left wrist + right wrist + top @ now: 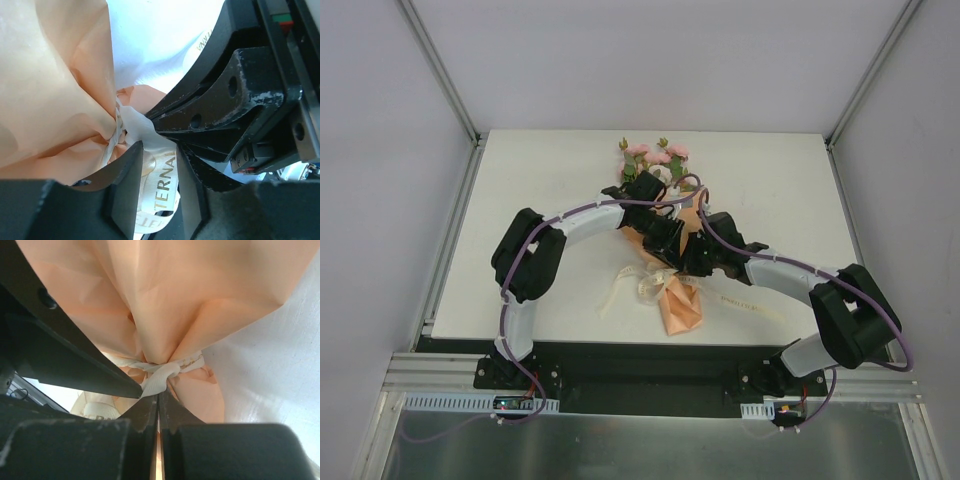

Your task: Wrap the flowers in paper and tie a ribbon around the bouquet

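The bouquet lies on the table with its pink flowers pointing to the far side and the peach paper cone end toward me. A cream ribbon is tied round the paper's pinched neck. My right gripper is shut on a ribbon tail just below the knot. My left gripper sits beside the same knot. Its jaws stand apart, and a printed length of ribbon lies flat between them. From above, both grippers meet over the bouquet's neck and hide it.
Loose ribbon loops trail left of the cone end, and a printed tail lies to its right on the white table. The right gripper's black fingers crowd close against the left gripper.
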